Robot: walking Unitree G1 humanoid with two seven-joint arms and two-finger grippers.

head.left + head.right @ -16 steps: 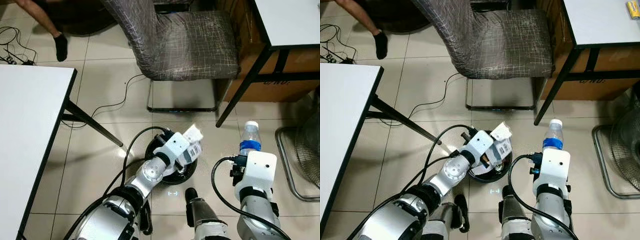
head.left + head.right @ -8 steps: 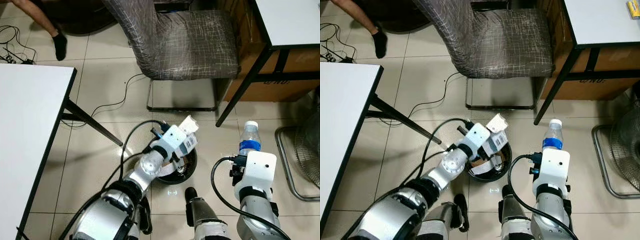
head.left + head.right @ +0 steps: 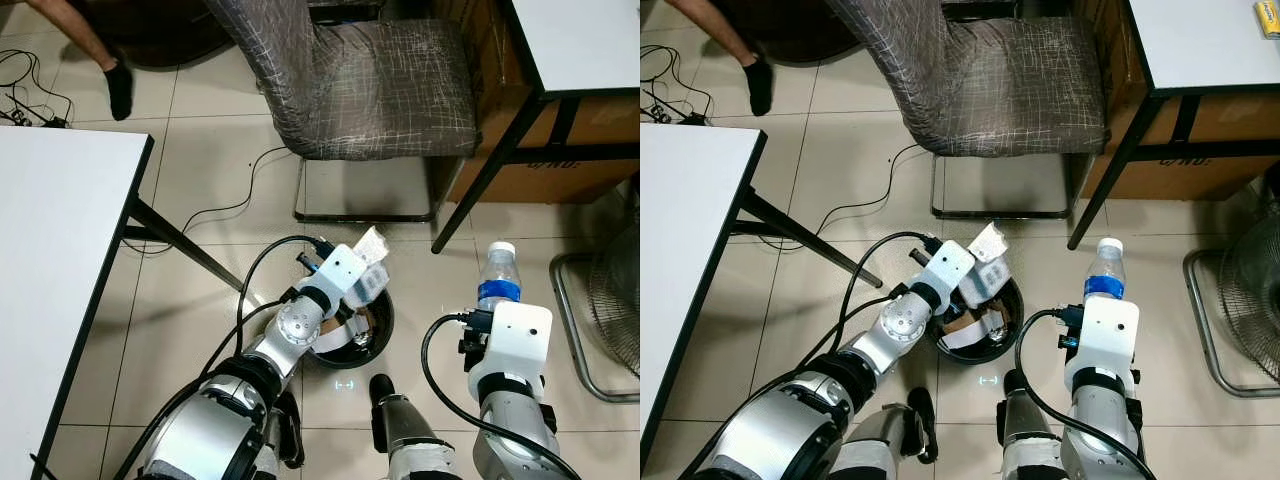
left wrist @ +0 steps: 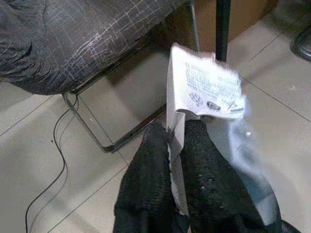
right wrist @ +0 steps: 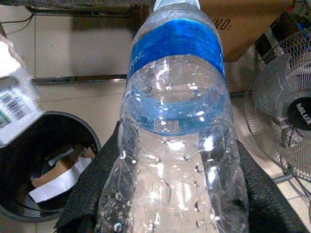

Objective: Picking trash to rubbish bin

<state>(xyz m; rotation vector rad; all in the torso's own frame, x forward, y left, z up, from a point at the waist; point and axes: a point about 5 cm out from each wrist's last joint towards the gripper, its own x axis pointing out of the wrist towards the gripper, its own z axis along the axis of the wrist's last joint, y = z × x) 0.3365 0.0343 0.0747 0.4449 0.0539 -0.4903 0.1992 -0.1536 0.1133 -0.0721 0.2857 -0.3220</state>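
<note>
Showing "MILUX" on the fan (image 5: 296,115); bottle (image 5: 175,141) blue-labelled.

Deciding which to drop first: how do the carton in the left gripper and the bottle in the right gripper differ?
The carton is flat, opaque white printed card; the bottle is round clear plastic with a blue label. The left gripper holds the carton above the bin; the right gripper holds the bottle upright beside it. Both are firmly gripped.

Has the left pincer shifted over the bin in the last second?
Yes. The left pincer, holding the wrapper, has shifted slightly toward the robot's left, still over the black bin.
</note>
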